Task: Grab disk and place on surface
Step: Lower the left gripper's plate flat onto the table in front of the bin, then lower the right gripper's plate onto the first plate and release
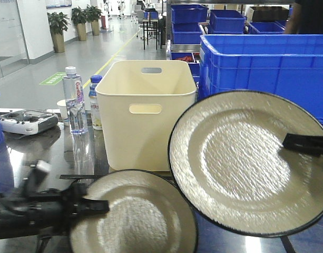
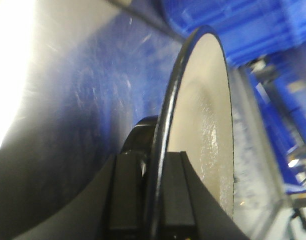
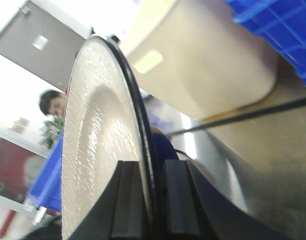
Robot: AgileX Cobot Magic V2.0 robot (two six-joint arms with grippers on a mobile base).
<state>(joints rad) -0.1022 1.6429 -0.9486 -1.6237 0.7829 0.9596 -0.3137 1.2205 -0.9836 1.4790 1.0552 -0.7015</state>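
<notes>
- Finding: two disks are in play. The lower disk (image 1: 143,219) sits at 6 o'clock in the front view, tilted with its face towards the camera and low over the worktop (image 1: 29,150). I cannot tell whether it touches. The raised disk (image 1: 240,163) is at 4 o'clock, clear of the worktop and tilted with its face towards the camera.
- Left gripper (image 1: 100,205): closed on the lower disk's rim at its 9 o'clock. The left wrist view confirms this, with the left fingers (image 2: 125,190) clamping the black edge from both sides.
- Right gripper (image 1: 294,142): closed on the raised disk's rim at its 3 o'clock. The right fingers (image 3: 128,200) pinch the edge likewise.
- Arm pose: the left arm lies low and roughly horizontal, reaching in from 8 o'clock. The right arm enters at the 3 o'clock edge, mostly out of frame, with the wrist rolled so the disk stands steep.
- Step in hand, in my judgement: setting the disks down. For the raised disk I would roll the wrist level first. I would then lower it over bare worktop, in front of the cream bin (image 1: 145,110). It should land beside the lower disk, not over it, since the two rims overlap in the front view.
- Release only once the underside is seated. The glossy worktop may let a disk slide if it lands on edge.
- Risk: the blue crate (image 1: 266,68) stands behind the right arm's likely swing.
</notes>
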